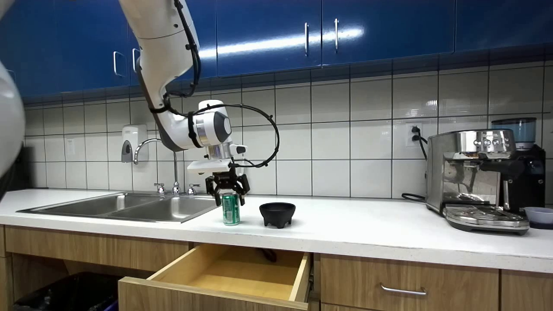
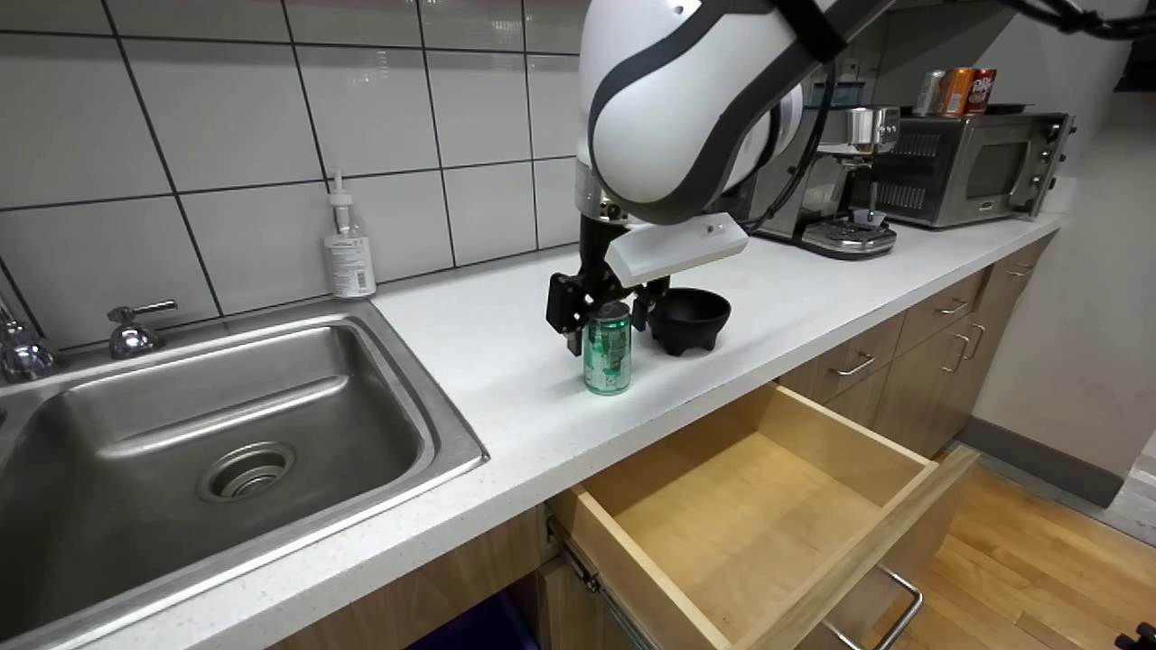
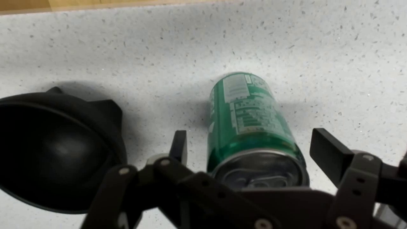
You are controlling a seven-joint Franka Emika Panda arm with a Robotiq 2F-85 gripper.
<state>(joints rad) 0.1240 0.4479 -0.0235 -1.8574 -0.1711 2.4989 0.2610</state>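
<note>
Green soda can (image 3: 246, 111) stands upright on the long white counter (image 1: 358, 218), near the steel double sink (image 1: 164, 211). Under the counter's front edge, a wooden drawer (image 2: 741, 515) is pulled out. The black pincer (image 3: 250, 144) is spread wide, its fingers (image 3: 329, 152) apart from the can on either side. Nearby sits a black molcajete-style bowl (image 1: 278, 212); smallest is the can's pull tab (image 3: 268, 182).

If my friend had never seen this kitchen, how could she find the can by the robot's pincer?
Find the long white counter, then the metal sink set into it. Beside the sink, above and behind the open drawer, a can stands upright, the open pincer straddling its top. Its neighbour is a wide black bowl on stubby legs; the can is narrower, taller and green.
</note>
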